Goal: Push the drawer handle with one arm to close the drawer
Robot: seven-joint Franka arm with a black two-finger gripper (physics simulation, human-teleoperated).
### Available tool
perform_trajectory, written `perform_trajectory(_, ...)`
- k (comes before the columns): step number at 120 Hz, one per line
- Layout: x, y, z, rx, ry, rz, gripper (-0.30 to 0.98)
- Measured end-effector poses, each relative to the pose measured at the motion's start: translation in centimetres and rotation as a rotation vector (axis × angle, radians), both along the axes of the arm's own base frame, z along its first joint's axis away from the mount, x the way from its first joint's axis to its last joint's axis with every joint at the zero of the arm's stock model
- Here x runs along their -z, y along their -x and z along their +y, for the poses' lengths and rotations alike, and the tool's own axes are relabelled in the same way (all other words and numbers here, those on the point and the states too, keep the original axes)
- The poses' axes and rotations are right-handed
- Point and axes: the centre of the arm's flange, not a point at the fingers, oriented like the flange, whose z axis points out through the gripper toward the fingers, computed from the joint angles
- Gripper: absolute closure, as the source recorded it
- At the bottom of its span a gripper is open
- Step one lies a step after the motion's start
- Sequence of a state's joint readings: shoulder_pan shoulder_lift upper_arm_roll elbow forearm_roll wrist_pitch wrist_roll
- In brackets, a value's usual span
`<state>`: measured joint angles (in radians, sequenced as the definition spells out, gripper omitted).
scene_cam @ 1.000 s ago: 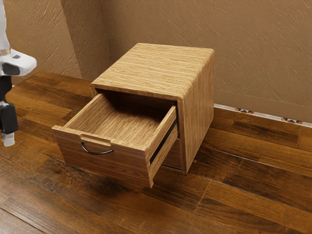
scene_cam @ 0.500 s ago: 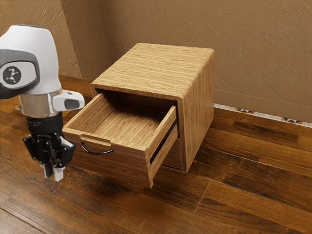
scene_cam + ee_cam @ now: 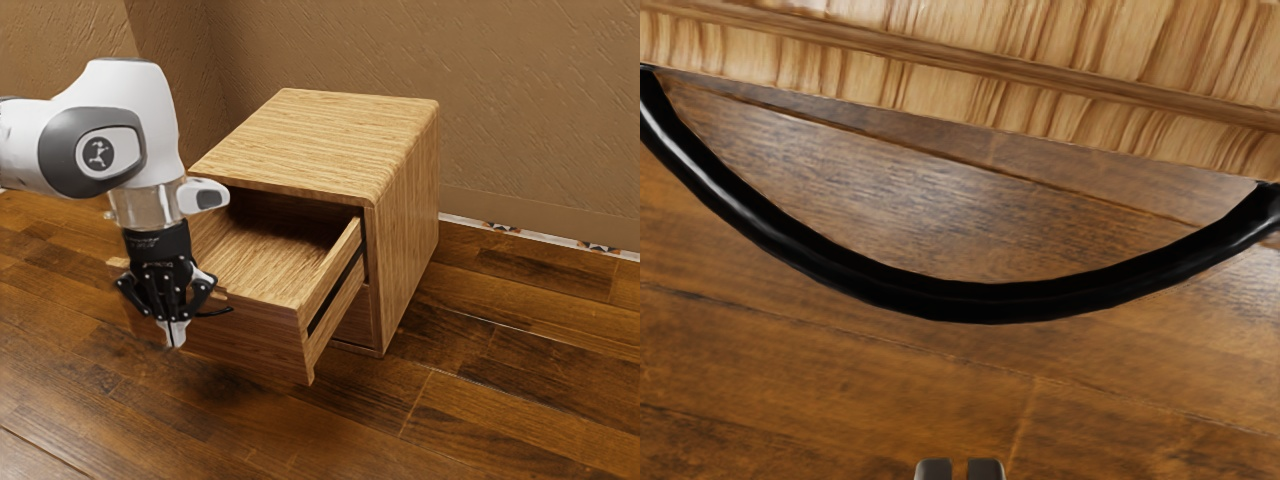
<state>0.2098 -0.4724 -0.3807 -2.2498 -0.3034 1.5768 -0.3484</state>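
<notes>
Floorboards [image 3: 500, 400] underlie the handle [image 3: 980, 302] beside the tool [image 3: 175, 338].

One pale-brown, box-shaped wooden cabinet [image 3: 405, 210]; two drawers of striped wood, one upper [image 3: 250, 330] and one lower [image 3: 358, 322]; one black, curved, glossy handle [image 3: 985, 302]; one white-and-grey robot arm [image 3: 150, 110]; one black two-finger gripper [image 3: 174, 337]; two dark-and-orange patterned patches [image 3: 502, 227].

From where I stand, the black handle [image 3: 970, 302] is the nearest obstacle, just beside the end effector [image 3: 175, 340]; beyond it, the drawer front [image 3: 255, 338] bars the way. On the end effector's side away from the drawer, there is free room above the wooden floor [image 3: 190, 430].
</notes>
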Motion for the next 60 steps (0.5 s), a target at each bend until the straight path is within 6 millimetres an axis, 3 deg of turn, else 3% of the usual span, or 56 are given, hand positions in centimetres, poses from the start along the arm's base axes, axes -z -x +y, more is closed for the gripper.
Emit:
perform_trajectory(31,-0.3,-1.1,-0.3,0.054,-0.025,-0.053,0.78)
perform_trajectory(60,0.1,-3.5,-0.1,0.118,-0.028,-0.068,0.78)
